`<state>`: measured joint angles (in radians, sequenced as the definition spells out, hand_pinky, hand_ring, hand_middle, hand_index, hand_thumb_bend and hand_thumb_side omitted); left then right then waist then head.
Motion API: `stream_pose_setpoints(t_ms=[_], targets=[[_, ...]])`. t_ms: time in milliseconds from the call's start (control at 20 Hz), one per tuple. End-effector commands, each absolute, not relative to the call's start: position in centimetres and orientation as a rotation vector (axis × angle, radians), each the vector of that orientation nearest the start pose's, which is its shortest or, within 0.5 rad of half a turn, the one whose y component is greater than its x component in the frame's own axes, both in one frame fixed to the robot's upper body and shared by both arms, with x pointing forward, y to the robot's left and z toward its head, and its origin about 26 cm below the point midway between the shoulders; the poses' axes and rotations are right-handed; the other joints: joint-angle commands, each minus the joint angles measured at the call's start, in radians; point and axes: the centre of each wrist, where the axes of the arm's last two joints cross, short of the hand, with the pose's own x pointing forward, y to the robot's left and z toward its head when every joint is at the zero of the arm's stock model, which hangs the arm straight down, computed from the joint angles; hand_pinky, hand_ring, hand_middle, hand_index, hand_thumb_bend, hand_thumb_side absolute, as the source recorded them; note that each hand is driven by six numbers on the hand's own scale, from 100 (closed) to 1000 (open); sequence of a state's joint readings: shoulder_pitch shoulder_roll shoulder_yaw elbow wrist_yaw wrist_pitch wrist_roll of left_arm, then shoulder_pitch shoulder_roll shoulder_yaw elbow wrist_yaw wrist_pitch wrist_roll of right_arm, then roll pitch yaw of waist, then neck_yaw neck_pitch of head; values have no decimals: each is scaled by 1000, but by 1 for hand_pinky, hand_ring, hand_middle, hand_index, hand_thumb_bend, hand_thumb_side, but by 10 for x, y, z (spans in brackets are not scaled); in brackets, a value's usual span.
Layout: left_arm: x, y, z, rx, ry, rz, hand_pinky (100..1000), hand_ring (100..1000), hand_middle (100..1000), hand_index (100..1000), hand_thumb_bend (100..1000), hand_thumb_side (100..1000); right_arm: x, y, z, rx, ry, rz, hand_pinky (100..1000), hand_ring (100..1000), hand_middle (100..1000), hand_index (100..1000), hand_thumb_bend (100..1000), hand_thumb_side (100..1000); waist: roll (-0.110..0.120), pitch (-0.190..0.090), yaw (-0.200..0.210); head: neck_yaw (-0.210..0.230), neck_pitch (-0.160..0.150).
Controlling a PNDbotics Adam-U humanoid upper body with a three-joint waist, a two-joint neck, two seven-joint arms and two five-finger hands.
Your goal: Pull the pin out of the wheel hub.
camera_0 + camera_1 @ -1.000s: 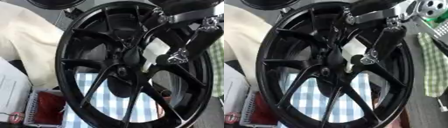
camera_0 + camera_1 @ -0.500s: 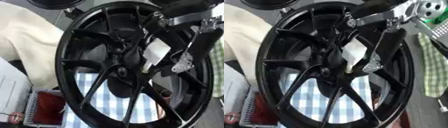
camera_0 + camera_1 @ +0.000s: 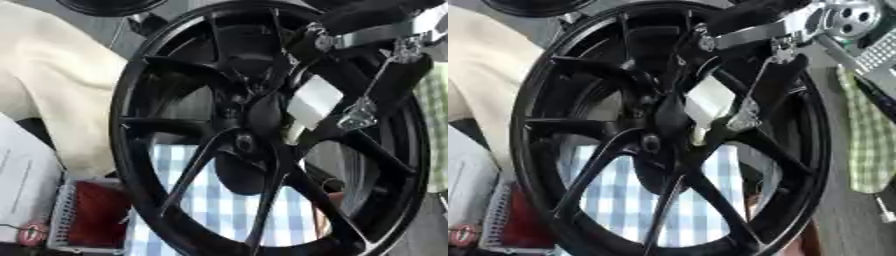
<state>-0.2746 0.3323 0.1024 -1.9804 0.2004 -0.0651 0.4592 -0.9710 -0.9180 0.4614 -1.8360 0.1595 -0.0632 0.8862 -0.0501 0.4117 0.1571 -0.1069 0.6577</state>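
Observation:
A large black spoked wheel hub (image 3: 131, 150) stands upright and fills both views; its centre boss (image 3: 243, 142) sits near the middle. My right arm comes in from the upper right, and my right hand (image 3: 389, 82) hangs in front of the spokes just right of the centre, with a silver joint (image 3: 359, 115) at its lower end. A pale white block-like piece (image 3: 313, 102) shows between the hand and the centre; whether the hand holds it is hidden. I cannot make out a pin. The left hand does not show.
A cream cloth (image 3: 61, 75) lies behind the wheel at the left. A blue-and-white checked cloth (image 3: 219, 200) shows through the lower spokes. A white basket (image 3: 66, 220) with red contents sits at the lower left, and a green checked cloth (image 3: 872, 140) at the right.
The right hand's lower end dipped down along the spokes half a second ago and has come back up a little. The pale piece now shows more plainly.

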Motion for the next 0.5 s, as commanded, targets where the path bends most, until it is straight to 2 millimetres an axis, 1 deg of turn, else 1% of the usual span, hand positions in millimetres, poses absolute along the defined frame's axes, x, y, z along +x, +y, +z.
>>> stream_pose_setpoints(t_ms=[50,150,350,500], targets=[[297,289,207,259,-2344,336,812,754,612,785,243,715,324,-220,362,661,1981,-2895,888,847,756,794,367,137,5,-17,0,2,-7],[297,289,207,257,-2344,336,812,754,612,785,244,715,324,-219,363,651,1983,-2894,887,842,748,788,363,128,5,-17,0,3,-7],[297,289,206,256,-2344,338,812,754,612,785,244,715,323,-220,364,672,1961,-2903,887,843,752,793,383,114,4,-18,-1,4,-8],[297,288,206,253,-2343,338,813,754,612,785,242,717,325,-221,364,680,1971,-2904,885,839,734,777,337,114,4,-19,0,5,-11]])
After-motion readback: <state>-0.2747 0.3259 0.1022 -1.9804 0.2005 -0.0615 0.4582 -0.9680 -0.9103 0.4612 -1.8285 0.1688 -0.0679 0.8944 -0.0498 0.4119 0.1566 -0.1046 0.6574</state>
